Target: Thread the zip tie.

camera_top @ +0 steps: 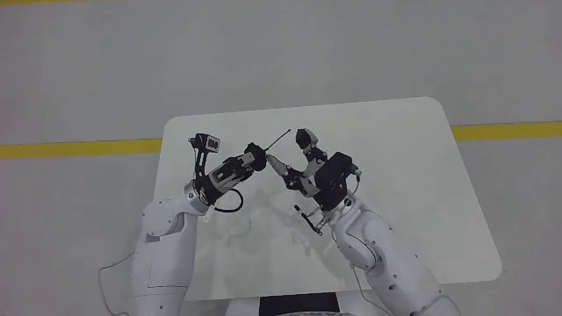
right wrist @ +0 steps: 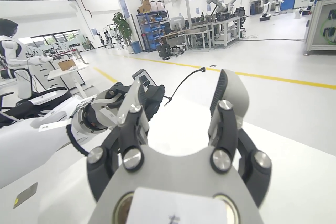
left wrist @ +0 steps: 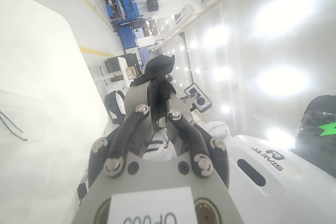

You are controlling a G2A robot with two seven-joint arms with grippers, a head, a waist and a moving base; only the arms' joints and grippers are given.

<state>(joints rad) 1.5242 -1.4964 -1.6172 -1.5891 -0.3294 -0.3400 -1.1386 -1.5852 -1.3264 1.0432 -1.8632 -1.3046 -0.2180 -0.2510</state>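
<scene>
A thin black zip tie (camera_top: pixel 277 140) sticks up and away from my left gripper (camera_top: pixel 255 154), which is shut on its lower end above the white table (camera_top: pixel 404 140). In the right wrist view the zip tie (right wrist: pixel 183 83) curves upward to its small head, with the left gripper (right wrist: pixel 155 96) clamped at its base. My right gripper (right wrist: pixel 181 93) stands open just beside the tie, one finger on each side, touching nothing. From above, the right gripper (camera_top: pixel 293 153) sits close to the right of the left one. In the left wrist view the left gripper (left wrist: pixel 159 70) has its black-tipped fingers pressed together.
Some thin dark pieces (camera_top: pixel 310 218) lie on the table by the right forearm. Thin dark strands (left wrist: pixel 13 125) rest on the table (left wrist: pixel 39 51). Open table surface spreads to the right.
</scene>
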